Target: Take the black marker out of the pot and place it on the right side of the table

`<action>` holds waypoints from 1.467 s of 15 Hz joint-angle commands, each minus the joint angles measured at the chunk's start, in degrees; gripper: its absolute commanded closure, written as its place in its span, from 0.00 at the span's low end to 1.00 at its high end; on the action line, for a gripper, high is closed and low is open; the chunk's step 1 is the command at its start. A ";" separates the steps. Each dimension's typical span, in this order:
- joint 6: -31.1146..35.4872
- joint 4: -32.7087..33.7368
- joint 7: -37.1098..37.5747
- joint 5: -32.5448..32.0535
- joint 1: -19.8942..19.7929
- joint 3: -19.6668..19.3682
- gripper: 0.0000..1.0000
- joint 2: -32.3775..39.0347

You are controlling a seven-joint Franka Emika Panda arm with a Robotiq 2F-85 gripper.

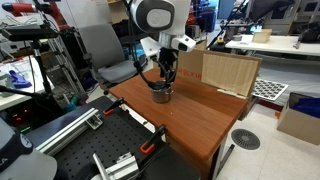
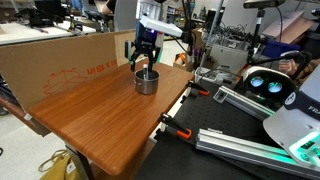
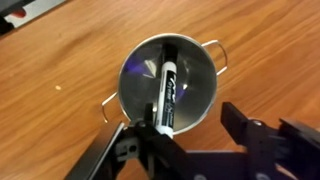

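Note:
A small steel pot [image 3: 190, 75] with two wire handles stands on the wooden table and shows in both exterior views [image 1: 160, 93] [image 2: 147, 83]. A black marker [image 3: 166, 95] with white lettering leans inside it, its near end sticking up over the rim. My gripper [image 3: 190, 120] hovers just above the pot, as both exterior views show [image 1: 166, 76] [image 2: 145, 62]. Its fingers are spread wide. The marker's upper end lies close by the left finger in the wrist view, and the right finger is well apart from it. Nothing is held.
A cardboard panel [image 1: 228, 72] [image 2: 60, 62] stands upright along one edge of the table [image 1: 200, 115]. Clamps and metal rails [image 2: 230, 135] lie beside the table. An office chair [image 1: 100, 50] stands behind it.

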 commanded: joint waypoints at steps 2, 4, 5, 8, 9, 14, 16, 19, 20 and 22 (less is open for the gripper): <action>0.11 1.39 0.90 -1.40 -0.03 0.05 0.63 1.50; 0.19 1.65 0.90 -1.57 0.06 0.10 0.78 1.56; 0.21 1.75 1.04 -1.75 0.19 0.09 0.86 1.57; 0.25 1.93 1.41 -3.13 0.46 -0.22 0.96 1.63; 0.28 1.78 1.69 -3.32 0.56 -0.27 0.95 1.48; 0.40 1.59 2.49 -5.07 0.99 -0.34 0.95 1.26; -0.07 1.08 1.79 -4.72 0.69 0.07 0.95 0.15; -1.87 0.37 2.43 -5.55 0.73 -0.40 0.95 -2.14; -2.27 0.11 2.31 -5.54 0.59 -0.42 0.95 -3.06; -3.38 -0.40 2.27 -5.74 0.28 -0.63 0.95 -5.40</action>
